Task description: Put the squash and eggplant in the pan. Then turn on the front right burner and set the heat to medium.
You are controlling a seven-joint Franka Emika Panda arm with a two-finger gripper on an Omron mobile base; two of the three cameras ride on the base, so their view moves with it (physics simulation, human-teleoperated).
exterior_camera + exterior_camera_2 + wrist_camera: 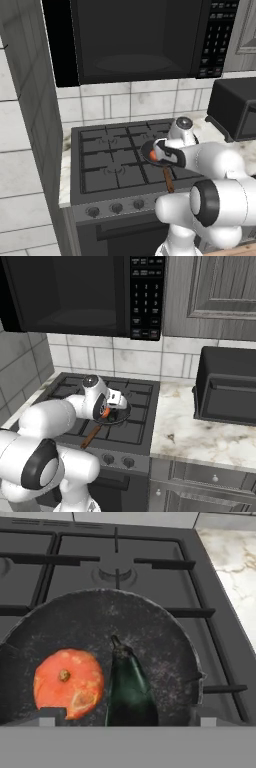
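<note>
Left base view: gripper (161,152) low over pan (150,148) on front right burner (167,165), orange squash (152,155) peeking

Right base view: same hover

Hand view: squash, eggplant (127,687) both in pan; fingers (47,716) spread wide, holding nothing; knob, medium heat left

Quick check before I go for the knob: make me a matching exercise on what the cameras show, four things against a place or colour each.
Things:
1. squash
2. eggplant
3. pan
4. toaster oven

Descriptions:
A. dark box on the marble counter, right of the stove
B. orange and round, lying in the pan
C. on the stove grate, wooden handle toward the knobs
D. dark green, lying beside the orange one

Pairs: 1-B, 2-D, 3-C, 4-A
</note>
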